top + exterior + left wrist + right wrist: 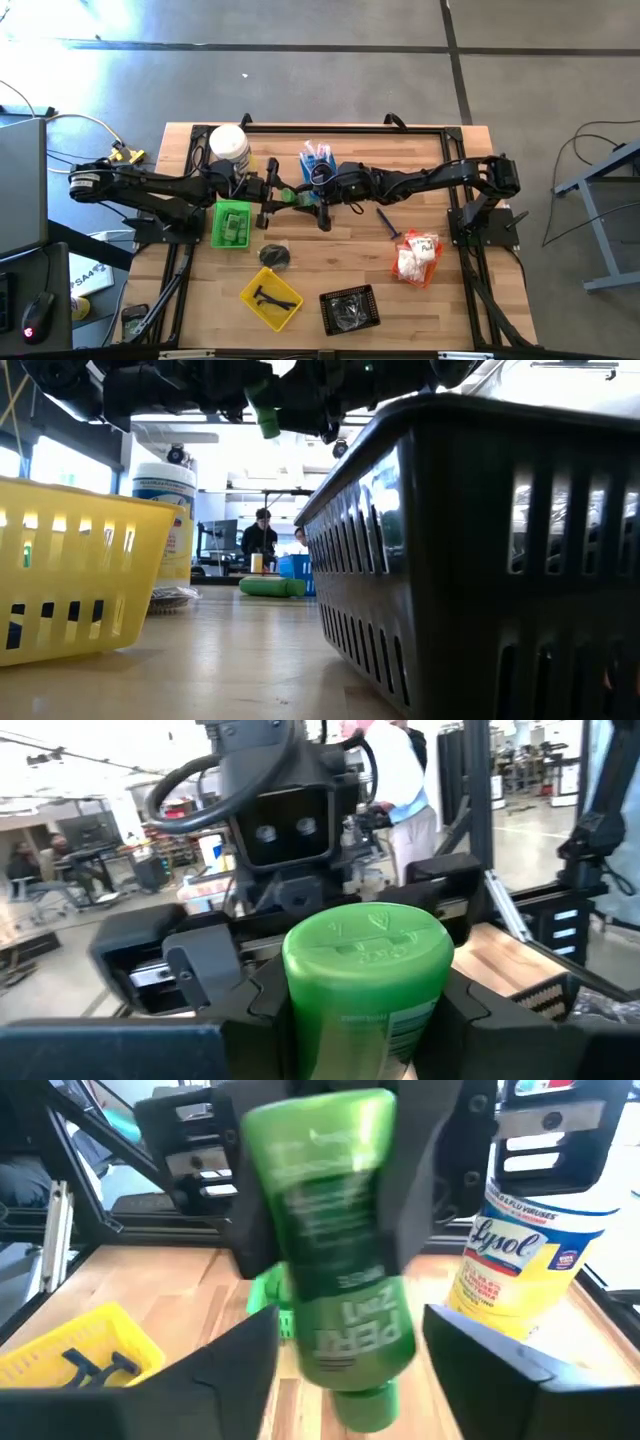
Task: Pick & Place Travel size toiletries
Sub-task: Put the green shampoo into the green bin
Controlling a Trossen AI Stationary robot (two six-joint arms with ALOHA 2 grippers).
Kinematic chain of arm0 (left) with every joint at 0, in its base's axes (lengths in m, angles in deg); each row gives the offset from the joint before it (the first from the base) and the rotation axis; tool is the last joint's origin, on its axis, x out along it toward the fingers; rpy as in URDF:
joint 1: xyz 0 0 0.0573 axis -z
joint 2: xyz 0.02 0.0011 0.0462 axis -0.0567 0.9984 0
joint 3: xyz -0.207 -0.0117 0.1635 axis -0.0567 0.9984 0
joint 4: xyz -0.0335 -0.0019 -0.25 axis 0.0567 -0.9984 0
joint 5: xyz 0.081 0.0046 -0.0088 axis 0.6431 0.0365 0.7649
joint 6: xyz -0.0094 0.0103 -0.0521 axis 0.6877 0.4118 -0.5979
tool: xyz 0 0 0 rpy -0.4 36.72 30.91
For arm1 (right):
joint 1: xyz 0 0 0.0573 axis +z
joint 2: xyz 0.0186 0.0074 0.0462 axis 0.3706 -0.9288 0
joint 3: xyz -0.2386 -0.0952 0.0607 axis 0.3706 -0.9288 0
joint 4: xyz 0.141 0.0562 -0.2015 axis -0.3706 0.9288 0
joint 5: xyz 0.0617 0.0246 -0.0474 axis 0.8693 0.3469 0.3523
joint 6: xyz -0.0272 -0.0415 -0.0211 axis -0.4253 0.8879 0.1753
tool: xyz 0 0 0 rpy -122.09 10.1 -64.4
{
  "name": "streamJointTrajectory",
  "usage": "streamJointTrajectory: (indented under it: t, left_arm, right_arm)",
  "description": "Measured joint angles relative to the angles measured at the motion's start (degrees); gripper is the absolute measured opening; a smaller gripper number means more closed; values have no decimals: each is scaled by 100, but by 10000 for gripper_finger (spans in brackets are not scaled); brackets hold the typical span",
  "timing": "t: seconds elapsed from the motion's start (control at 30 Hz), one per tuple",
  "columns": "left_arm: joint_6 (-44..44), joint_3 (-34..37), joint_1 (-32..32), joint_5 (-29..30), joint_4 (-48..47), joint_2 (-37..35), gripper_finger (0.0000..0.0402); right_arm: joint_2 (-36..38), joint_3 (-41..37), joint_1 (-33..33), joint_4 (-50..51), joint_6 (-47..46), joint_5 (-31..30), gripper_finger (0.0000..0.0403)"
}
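- The left gripper [275,194] is clamped on a small green bottle [289,196], up in the air above the table [320,270], just off the green tray's [231,224] far right corner.
- In the left wrist view the bottle [367,982] sits snug between the dark fingers [240,1005], bottom end facing the camera.
- The right gripper [318,196] is right at the bottle's other end, fingers spread wide on either side and not pinching it; the right wrist view shows the gaps beside the bottle [335,1250].
- The white tub with the yellow label [229,148] stands just behind the green tray.
- The yellow tray [270,297] with black T-shaped pieces [266,296] is in front of the green tray, and the black basket [350,308] sits further right.
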Motion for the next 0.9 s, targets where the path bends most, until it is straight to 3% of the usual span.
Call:
streamJointTrajectory:
  t: [0.23, 0.4, 0.57, 0.73, 0.9]
  left_arm:
    - [90, 0, 0, 78, -307, -238, 122]
    - [72, 0, 0, 382, -1020, -764, 122]
    - [-502, 0, 0, 875, -2279, -1551, 122]
    - [-1126, 2, 0, 1588, -3789, -2548, 122]
    - [-1888, 2, 0, 2253, -5027, -3450, 123]
  right_arm:
    - [36, 2, 0, 450, -28, 109, 298]
    - [37, 2, -49, 1068, -187, 98, 301]
    - [37, -45, -75, 1581, -277, -375, 283]
    - [89, -931, -220, 216, -231, -426, 237]
    - [734, -2231, -542, -1450, -324, -473, 175]
